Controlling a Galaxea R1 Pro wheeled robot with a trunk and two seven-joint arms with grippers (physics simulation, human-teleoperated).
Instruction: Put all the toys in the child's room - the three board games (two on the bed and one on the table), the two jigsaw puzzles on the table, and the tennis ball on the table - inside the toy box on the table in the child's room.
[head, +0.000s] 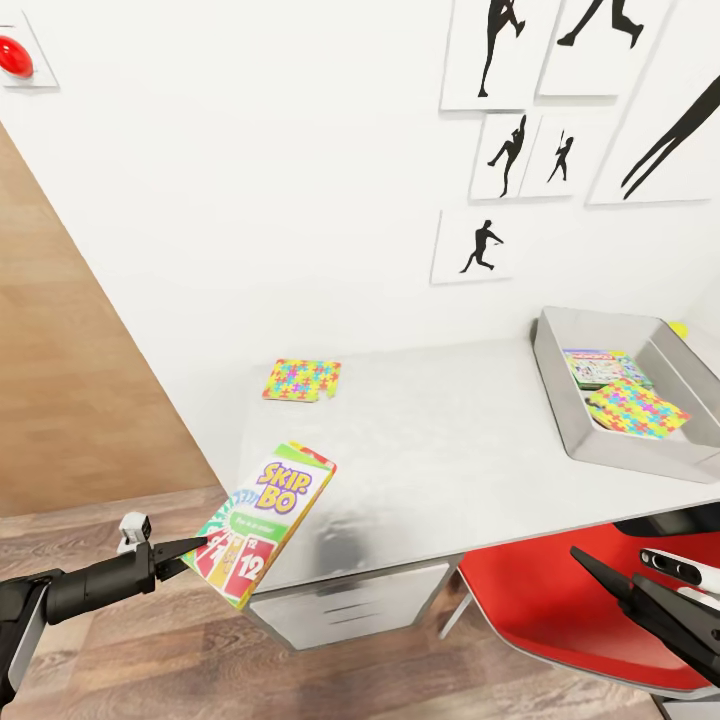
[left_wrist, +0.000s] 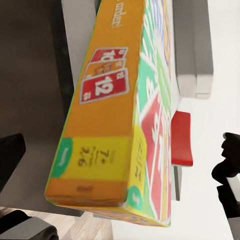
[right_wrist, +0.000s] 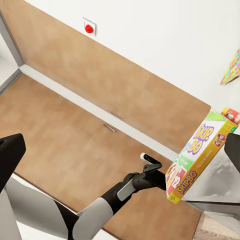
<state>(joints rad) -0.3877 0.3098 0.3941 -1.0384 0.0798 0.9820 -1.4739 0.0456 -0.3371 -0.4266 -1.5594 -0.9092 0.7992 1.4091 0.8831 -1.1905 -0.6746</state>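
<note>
My left gripper (head: 195, 548) is open at the lower corner of a Skip-Bo board game (head: 264, 520), a flat box tilted over the front left corner of the table (head: 450, 450). The same box (left_wrist: 115, 115) looms close in the left wrist view, and the right wrist view catches the box (right_wrist: 200, 155) with the left gripper (right_wrist: 162, 177) at its corner. One jigsaw puzzle (head: 301, 380) lies on the table's back left. The grey toy box (head: 560, 400) at the right holds a board game (head: 600, 366) and a jigsaw puzzle (head: 636, 408). Behind it peeks the yellow tennis ball (head: 680, 328). My right gripper (head: 610, 585) hangs open, low at the right.
A red chair (head: 560, 610) stands under the table's right part, below my right arm. A white drawer unit (head: 350, 605) sits beneath the table's front. Silhouette pictures (head: 480, 245) hang on the white wall. Wood floor (head: 150, 660) spreads to the left.
</note>
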